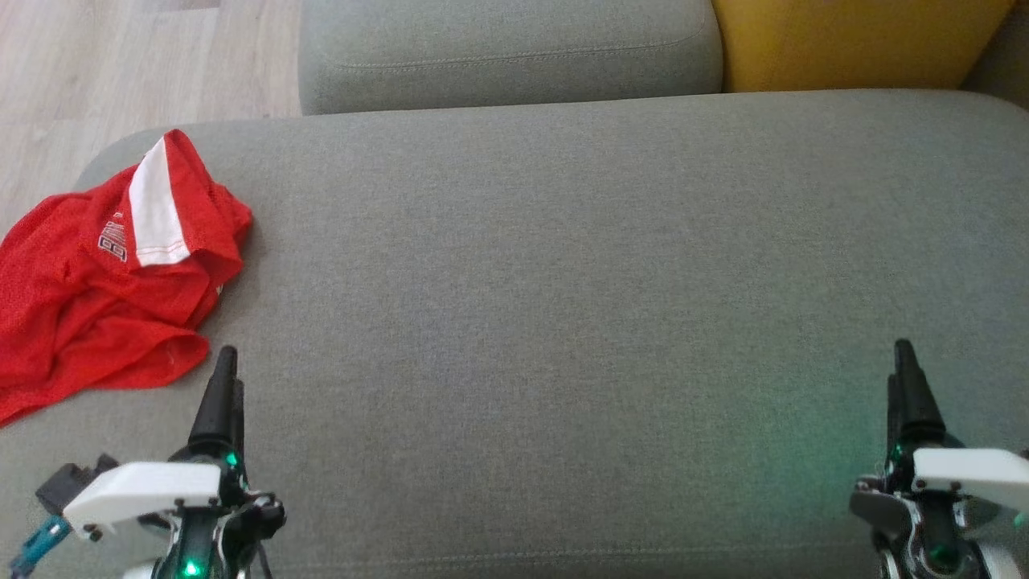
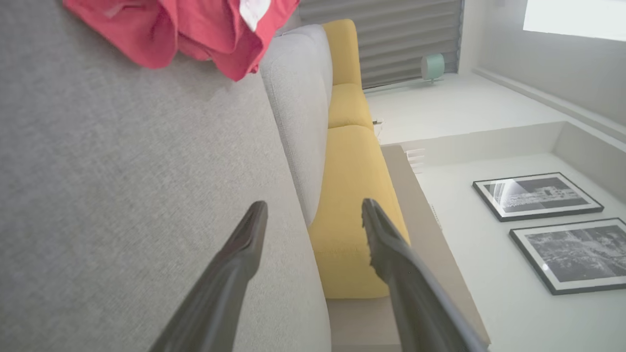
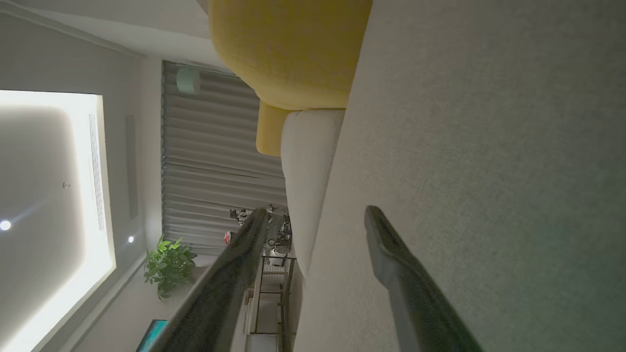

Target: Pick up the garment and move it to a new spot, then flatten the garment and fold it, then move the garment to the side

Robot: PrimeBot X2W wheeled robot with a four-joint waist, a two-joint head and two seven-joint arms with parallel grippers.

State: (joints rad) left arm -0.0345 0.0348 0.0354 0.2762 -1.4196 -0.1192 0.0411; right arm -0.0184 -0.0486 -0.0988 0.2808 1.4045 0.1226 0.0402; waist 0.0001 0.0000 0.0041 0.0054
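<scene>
A crumpled red mesh garment with a white stripe (image 1: 104, 273) is located at 9 o'clock in the head view, on the left end of a wide grey fabric sofa seat (image 1: 563, 265). The garment is bunched, not flattened, and its left edge is cut off by the frame.

The left gripper (image 1: 227, 358) is positioned at 7 o'clock over the seat. The garment lies at 11 o'clock from it, near but not touched. In the left wrist view its jaws are seen spread wide, with nothing held between them.

The right gripper (image 1: 904, 350) is positioned at 5 o'clock, well apart from the garment. In the right wrist view its jaws are likewise spread wide and empty.

A grey back cushion (image 1: 506, 48) is seen at 12 o'clock and a yellow cushion (image 1: 852, 40) at 1 o'clock.
</scene>
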